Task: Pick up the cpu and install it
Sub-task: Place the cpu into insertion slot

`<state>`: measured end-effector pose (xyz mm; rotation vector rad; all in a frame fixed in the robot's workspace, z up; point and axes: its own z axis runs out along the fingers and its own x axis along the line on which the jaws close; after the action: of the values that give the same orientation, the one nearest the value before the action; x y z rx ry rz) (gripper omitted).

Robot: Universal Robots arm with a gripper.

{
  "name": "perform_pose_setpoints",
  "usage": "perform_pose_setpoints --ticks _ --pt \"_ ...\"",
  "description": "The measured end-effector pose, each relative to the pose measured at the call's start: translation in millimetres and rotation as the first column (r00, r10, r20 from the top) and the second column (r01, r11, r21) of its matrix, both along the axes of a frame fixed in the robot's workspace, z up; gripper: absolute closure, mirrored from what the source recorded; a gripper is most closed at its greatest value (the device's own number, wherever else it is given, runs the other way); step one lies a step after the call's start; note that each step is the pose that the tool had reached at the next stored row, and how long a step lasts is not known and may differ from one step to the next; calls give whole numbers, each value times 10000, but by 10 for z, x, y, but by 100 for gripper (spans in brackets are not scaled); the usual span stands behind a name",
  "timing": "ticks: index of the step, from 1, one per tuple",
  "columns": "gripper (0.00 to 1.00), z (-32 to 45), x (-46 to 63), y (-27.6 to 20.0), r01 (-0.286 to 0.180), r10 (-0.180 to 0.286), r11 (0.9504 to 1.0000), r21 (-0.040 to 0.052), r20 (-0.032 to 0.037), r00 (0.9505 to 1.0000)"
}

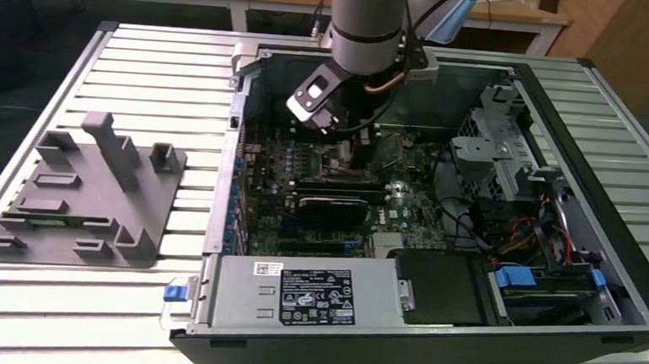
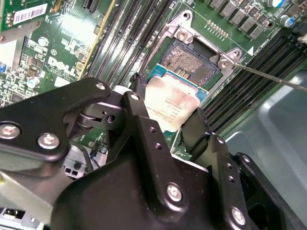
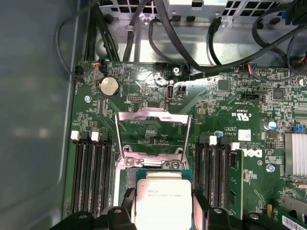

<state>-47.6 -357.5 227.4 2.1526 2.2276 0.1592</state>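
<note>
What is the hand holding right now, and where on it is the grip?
The hand holds the small, flat, square, silvery cpu with a greenish rim. Its black fingers clamp two opposite edges, near the open motherboard socket.

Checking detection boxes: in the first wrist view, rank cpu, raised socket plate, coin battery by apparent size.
Largest, unranked: raised socket plate and cpu look about alike; the cpu is nearer the camera and cut off at the edge.
Smallest: coin battery, clearly.

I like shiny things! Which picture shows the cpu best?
The first wrist view: the cpu faces the camera squarely. The second wrist view shows it tilted, gripped by the tool. In the exterior view the arm covers it.
</note>
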Motion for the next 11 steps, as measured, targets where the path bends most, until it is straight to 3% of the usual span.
perform_pose_setpoints --ticks 11 --pt "45 -74 -20 0 35 -35 10000 50 -37 10000"
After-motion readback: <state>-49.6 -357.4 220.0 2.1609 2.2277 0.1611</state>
